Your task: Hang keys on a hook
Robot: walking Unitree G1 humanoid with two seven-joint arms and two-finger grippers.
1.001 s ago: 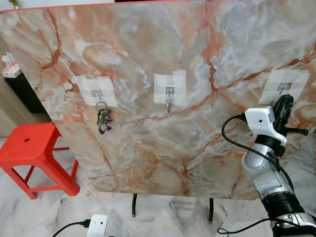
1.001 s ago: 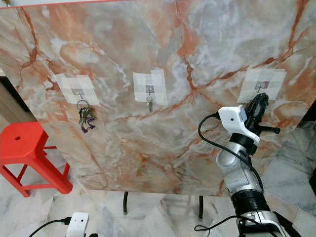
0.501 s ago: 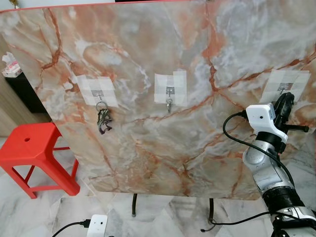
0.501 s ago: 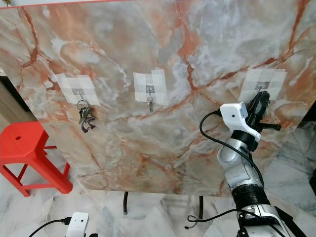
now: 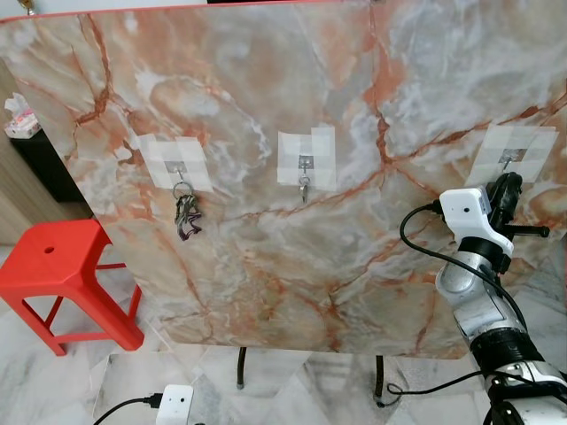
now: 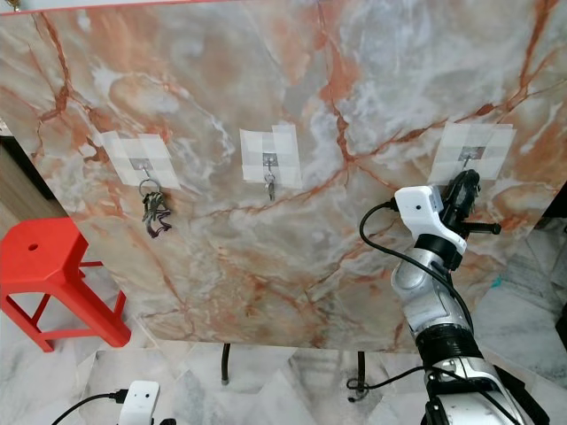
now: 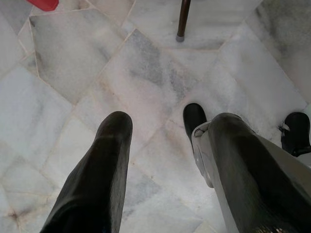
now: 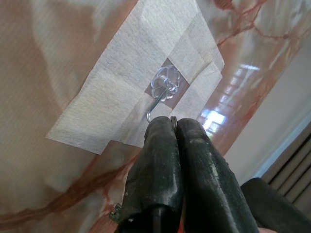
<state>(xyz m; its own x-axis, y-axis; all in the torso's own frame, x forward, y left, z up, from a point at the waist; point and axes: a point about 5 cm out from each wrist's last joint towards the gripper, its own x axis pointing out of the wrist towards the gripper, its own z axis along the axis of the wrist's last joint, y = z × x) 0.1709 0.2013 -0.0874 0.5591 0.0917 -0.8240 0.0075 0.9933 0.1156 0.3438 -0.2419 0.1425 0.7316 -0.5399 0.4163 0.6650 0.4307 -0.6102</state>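
Right gripper (image 8: 174, 124): clenched, a thin key ring (image 8: 173, 118) pinched at its tips, seemingly the keys to be hung. It is holding just under the right hook (image 8: 156, 106) on the marble board (image 5: 266, 266), the wire tip just beside one finger, the ring not yet over it. It is sitting slightly lower than half a second ago, so the hooking is probably still pending.

Left gripper (image 7: 170, 121): released, hanging idle over the floor.

Hanging bunch (image 5: 185, 215): well left of the right gripper.

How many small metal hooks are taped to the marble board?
3: left hook holding a key bunch, middle hook, right hook just above the right gripper.
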